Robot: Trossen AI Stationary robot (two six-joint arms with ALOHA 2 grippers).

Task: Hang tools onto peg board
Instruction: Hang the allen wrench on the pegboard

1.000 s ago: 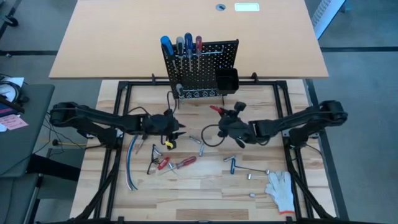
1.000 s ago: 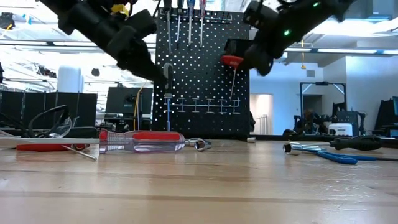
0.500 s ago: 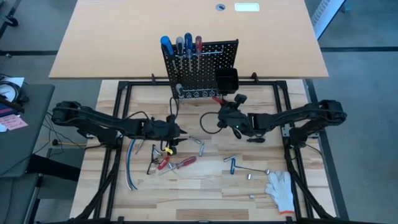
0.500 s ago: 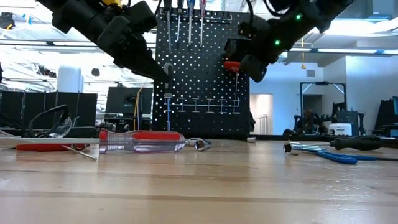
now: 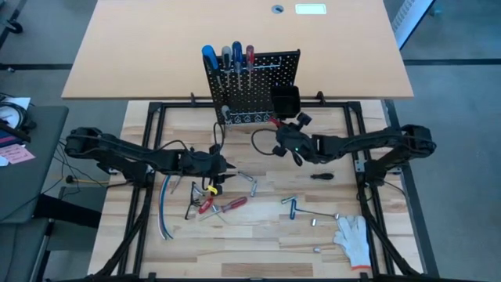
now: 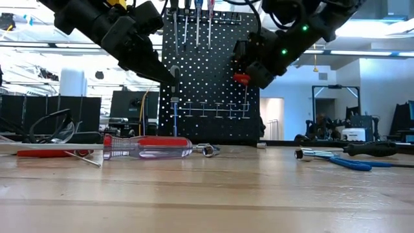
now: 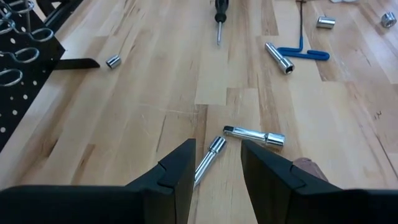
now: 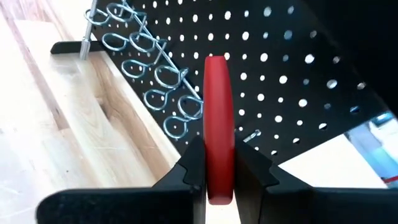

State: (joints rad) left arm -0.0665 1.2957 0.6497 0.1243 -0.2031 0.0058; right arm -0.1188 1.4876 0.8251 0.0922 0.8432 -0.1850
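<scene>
Your left gripper (image 5: 223,166) hangs low over the scattered sockets (image 7: 255,135), fingers apart and empty, apparently poised to choose one. At centre stands the peg board (image 5: 258,74), screwdrivers (image 5: 227,56) already hung along its top. Your right gripper (image 8: 219,163) is clamped on a red-handled screwdriver (image 8: 217,124), just before the board's wire loops (image 8: 155,78), probably to thread one.
</scene>
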